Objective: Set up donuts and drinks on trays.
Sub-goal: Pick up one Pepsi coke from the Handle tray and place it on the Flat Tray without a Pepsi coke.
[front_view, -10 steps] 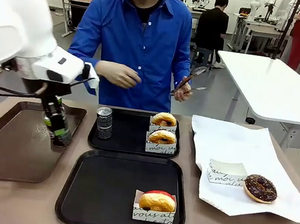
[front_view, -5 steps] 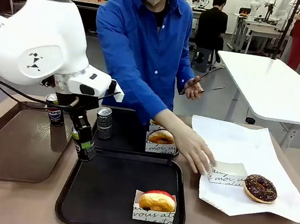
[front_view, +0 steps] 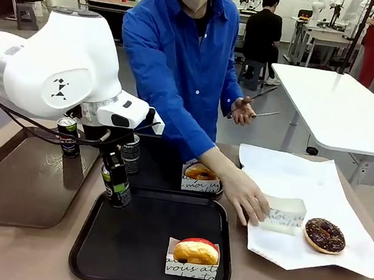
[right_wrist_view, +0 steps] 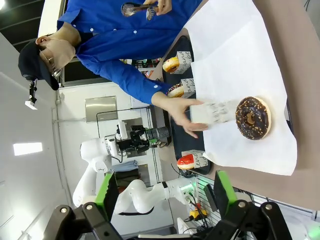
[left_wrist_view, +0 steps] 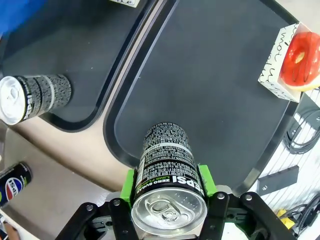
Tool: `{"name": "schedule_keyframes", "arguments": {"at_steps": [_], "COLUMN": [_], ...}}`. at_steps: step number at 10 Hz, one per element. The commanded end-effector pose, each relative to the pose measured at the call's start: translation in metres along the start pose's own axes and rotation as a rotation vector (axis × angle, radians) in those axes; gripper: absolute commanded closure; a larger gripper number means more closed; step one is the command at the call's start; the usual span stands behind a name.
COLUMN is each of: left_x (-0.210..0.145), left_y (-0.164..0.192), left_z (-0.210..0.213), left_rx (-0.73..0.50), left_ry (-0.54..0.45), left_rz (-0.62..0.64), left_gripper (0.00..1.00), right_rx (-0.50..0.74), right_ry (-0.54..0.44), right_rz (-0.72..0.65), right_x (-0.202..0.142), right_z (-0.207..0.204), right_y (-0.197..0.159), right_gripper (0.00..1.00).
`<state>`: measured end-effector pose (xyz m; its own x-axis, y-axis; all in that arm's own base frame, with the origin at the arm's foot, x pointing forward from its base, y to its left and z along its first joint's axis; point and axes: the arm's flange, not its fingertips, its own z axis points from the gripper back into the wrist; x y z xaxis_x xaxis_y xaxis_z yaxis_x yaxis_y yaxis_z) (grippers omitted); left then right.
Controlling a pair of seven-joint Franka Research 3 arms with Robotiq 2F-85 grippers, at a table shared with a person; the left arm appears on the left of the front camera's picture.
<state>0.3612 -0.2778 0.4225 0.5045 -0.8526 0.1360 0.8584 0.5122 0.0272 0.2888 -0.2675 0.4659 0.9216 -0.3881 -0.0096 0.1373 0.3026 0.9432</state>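
My left gripper [front_view: 118,172] [left_wrist_view: 168,183] is shut on a dark drink can [front_view: 118,187] [left_wrist_view: 167,165], held upright low over the far left corner of the near black tray [front_view: 140,237] [left_wrist_view: 220,95]. Whether the can touches the tray, I cannot tell. A red-iced donut [front_view: 196,250] [left_wrist_view: 299,60] in a paper holder sits on that tray. On the far black tray [front_view: 158,174] [left_wrist_view: 85,45] stand a grey-patterned can [front_view: 130,152] [left_wrist_view: 32,97] and a golden donut [front_view: 201,174]. My right gripper [right_wrist_view: 166,195] is open with nothing between its fingers.
A logo can [front_view: 69,136] [left_wrist_view: 12,182] stands on the longer brown tray [front_view: 16,180] at left. On the white paper [front_view: 304,190] at right lies a chocolate donut [front_view: 325,234] [right_wrist_view: 253,117]. The person's hand [front_view: 251,200] grips an empty paper holder [front_view: 286,214]; the other hand holds tongs [front_view: 255,102].
My left arm carried the can rightward from the brown tray to the near black tray's corner. The person leaned in, reached across to the paper and tilted up the empty holder.
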Motion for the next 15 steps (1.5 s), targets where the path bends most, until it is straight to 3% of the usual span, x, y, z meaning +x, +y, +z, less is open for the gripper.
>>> {"name": "schedule_keyframes", "arguments": {"at_steps": [1, 3, 4, 7, 10, 15], "left_x": [0.009, 0.001, -0.019, -0.116, -0.179, -0.206], "left_y": [0.002, 0.000, 0.004, 0.017, 0.013, 0.023], "left_z": [-0.009, -0.008, 0.013, 0.084, 0.118, 0.132], "left_rx": [-0.022, -0.027, -0.015, 0.074, 0.203, 0.222], "left_ry": [-0.010, 0.030, 0.050, -0.006, 0.001, -0.011], "left_rz": [-0.022, -0.009, 0.009, 0.065, 0.125, 0.217], "left_gripper": [0.42, 0.42, 0.42, 0.42, 0.42, 0.42], "right_rx": [0.022, 0.022, 0.022, 0.022, 0.022, 0.022], "right_ry": [-0.008, -0.008, -0.008, -0.008, -0.008, -0.008], "right_rz": [0.006, 0.006, 0.006, 0.006, 0.006, 0.006], "right_x": [0.000, 0.000, 0.000, 0.000, 0.000, 0.000], "right_z": [-0.001, -0.001, -0.001, -0.001, -0.001, -0.001], "right_y": [0.000, 0.000, 0.000, 0.000, 0.000, 0.000], "right_gripper": [0.00, 0.00, 0.00, 0.00, 0.00, 0.00]}}
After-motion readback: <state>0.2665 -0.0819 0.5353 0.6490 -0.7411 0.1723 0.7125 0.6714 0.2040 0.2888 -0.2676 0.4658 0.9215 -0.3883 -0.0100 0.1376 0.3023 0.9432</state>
